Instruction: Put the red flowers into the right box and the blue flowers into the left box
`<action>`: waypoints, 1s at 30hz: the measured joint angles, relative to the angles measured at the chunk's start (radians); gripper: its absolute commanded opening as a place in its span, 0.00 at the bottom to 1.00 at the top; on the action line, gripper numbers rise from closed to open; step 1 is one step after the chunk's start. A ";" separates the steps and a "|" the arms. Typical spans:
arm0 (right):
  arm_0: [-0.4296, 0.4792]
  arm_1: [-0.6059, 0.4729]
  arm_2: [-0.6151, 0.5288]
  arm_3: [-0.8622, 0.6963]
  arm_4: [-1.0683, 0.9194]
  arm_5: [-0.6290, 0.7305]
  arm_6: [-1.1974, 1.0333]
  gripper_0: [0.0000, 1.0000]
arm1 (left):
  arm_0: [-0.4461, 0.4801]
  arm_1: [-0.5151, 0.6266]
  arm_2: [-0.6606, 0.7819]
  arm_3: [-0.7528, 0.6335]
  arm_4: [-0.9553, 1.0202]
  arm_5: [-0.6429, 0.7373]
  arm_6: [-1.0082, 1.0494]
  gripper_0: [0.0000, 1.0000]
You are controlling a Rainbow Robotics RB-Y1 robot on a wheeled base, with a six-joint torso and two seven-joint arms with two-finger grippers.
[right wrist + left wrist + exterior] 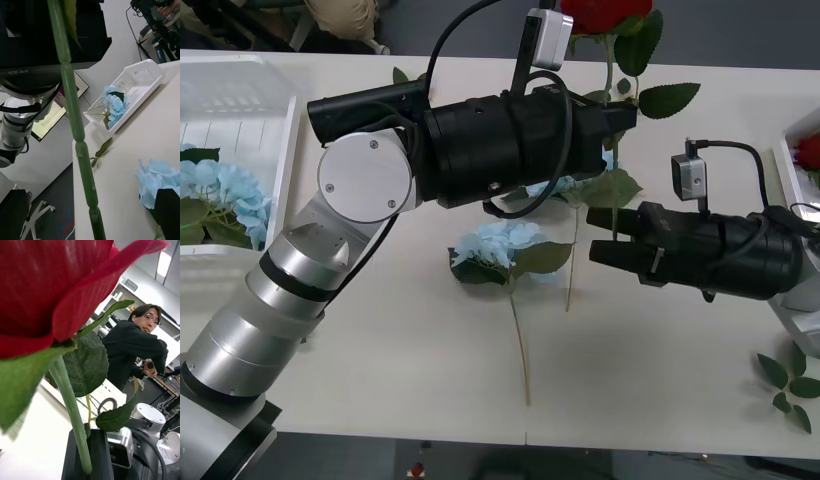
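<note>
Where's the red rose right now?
In the front view the red rose sits at the table's far edge, its stem running down between the left gripper and the right gripper.

Left arm reaching across the table (pixel 380 390), left gripper (pixel 620 118) at a rose (pixel 605 12) stem, right gripper (pixel 598 250) just beside that stem, blue flower (pixel 498 243) lying between, another blue flower (pixel 225 190) in left box (pixel 240 80), right box (pixel 792 150) at the edge

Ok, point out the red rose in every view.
Front: rose bloom at the top edge, stem running down beside the blue flower.
Right wrist: its stem, close up, before the left box.
Left wrist: bloom close up, leaves behind.
Landmark: the blue flower on the table, front and right wrist.
</note>
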 measured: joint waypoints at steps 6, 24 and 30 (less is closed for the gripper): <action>-0.049 0.028 0.038 0.052 0.001 0.000 0.000 0.76 | 0.000 0.000 0.000 0.000 0.000 0.000 0.000 0.00; -0.060 0.071 0.042 0.058 0.036 -0.032 0.000 0.00 | 0.000 0.000 0.000 0.000 0.000 0.000 0.000 0.00; -0.060 0.071 0.042 0.058 0.036 -0.032 0.000 0.00 | 0.000 0.000 0.000 0.001 0.000 0.000 0.000 0.00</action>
